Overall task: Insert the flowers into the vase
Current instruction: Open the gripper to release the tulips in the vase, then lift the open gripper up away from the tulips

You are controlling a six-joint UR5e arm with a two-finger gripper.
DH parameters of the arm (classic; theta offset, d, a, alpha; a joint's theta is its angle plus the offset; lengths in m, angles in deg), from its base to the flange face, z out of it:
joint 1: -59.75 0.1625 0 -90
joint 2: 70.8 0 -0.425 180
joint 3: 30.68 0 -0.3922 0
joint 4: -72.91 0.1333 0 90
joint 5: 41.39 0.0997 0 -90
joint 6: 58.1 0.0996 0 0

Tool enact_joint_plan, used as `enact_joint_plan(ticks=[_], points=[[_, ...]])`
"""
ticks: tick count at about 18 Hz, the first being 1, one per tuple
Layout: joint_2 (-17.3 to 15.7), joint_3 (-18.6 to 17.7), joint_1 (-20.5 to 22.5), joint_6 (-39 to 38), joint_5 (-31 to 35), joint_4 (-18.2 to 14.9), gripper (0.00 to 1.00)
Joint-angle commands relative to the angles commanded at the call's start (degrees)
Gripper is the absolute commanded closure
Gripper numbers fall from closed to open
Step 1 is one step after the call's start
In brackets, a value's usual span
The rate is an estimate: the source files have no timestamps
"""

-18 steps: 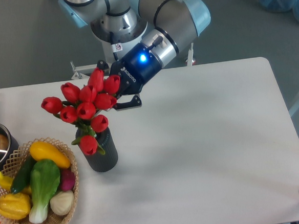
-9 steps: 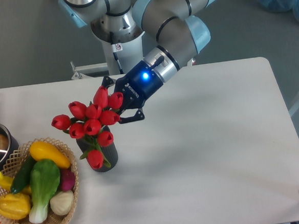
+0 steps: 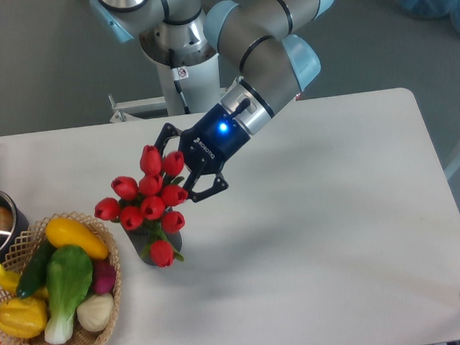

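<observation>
Now flowers over vase, gripper clamped

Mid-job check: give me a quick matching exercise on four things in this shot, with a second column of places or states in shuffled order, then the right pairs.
Things:
1. flowers
2. vase
3. wicker basket
4. gripper

Places or states:
A. at the table's left front corner, filled with vegetables
B. mostly hidden under the red blooms
C. a red bunch, right above the vase
D. beside the top of the bunch, on the arm reaching in from the rear

Pairs: 1-C, 2-B, 3-A, 4-D
</observation>
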Motion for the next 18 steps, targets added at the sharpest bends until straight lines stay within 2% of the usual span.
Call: enact_joint_plan(ticks=[12,18], points=[[-4.66,-0.27,0.53,0.0,17.48,-0.26,0.0],[-6.59,2.98,0.79,0.18,32.15,-0.09,0.0]])
